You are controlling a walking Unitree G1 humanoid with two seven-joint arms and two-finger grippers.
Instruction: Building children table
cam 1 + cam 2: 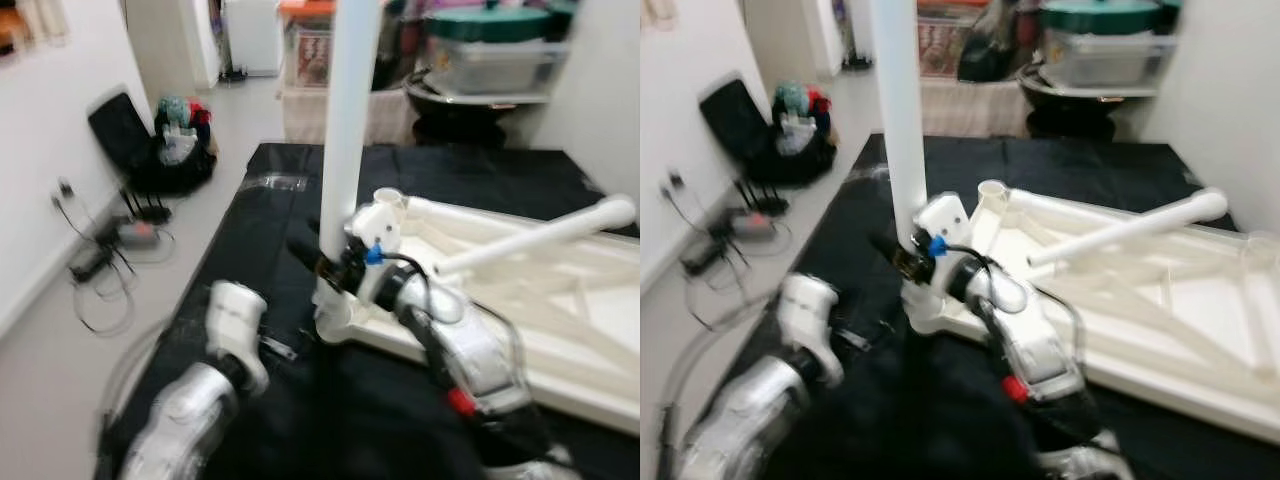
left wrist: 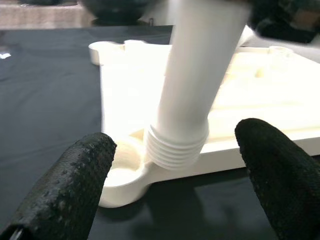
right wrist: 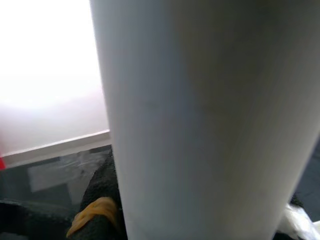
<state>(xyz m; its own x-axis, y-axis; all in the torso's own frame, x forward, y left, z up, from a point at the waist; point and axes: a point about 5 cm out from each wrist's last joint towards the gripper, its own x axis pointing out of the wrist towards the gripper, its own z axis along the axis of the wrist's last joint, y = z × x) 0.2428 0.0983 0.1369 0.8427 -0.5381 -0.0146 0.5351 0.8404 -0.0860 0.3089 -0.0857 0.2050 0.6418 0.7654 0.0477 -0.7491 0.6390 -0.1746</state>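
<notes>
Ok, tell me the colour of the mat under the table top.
Black: the mat under the white table top, clearest in the left eye view.

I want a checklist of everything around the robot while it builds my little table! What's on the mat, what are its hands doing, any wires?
Surface: black mat on the work table.
Job's things: white tabletop lying upside down; upright leg, threaded end at a corner socket; another leg lying across the tabletop.
Clutter: bag of things by the wall.
Grippers: right gripper shut on the upright leg; left gripper open, near the socket.
Cables: wires and a power strip on the floor.
Surroundings: storage boxes behind.
</notes>
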